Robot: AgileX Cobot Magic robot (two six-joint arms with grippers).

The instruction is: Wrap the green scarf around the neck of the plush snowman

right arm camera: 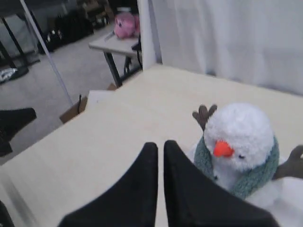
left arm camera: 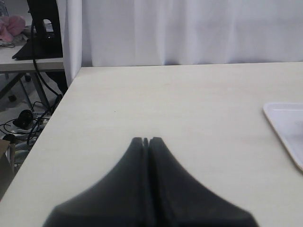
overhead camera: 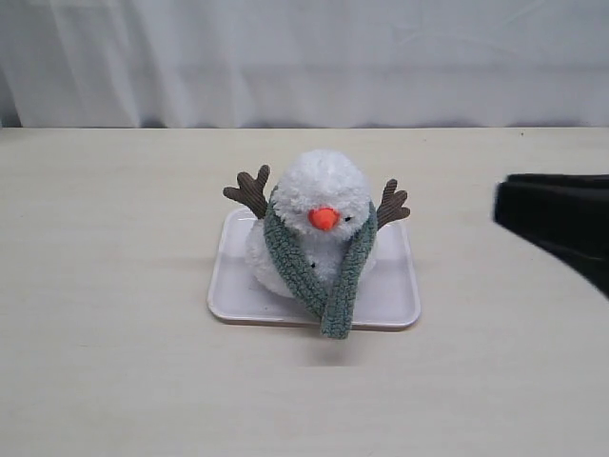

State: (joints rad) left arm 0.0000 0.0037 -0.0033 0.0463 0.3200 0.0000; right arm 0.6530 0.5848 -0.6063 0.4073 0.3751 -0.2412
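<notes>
The plush snowman (overhead camera: 324,186) sits upright on a white tray (overhead camera: 395,295), with its orange nose toward the exterior camera. The green scarf (overhead camera: 343,286) lies around the snowman's neck; its two ends cross over the belly and reach the tray's front rim. My right gripper (overhead camera: 501,202) hovers to the right of the tray, apart from the toy. In its wrist view the right gripper (right arm camera: 160,144) has only a thin slit between its fingers and holds nothing, beside the snowman (right arm camera: 241,127) and scarf (right arm camera: 255,179). My left gripper (left arm camera: 147,140) is shut and empty, away from the tray's corner (left arm camera: 284,123).
A white curtain (overhead camera: 304,57) hangs behind the table. The table's left edge (left arm camera: 52,113) drops to a floor with cables and a stand. Beyond the far corner stands another table (right arm camera: 116,45) with a pink plush on it.
</notes>
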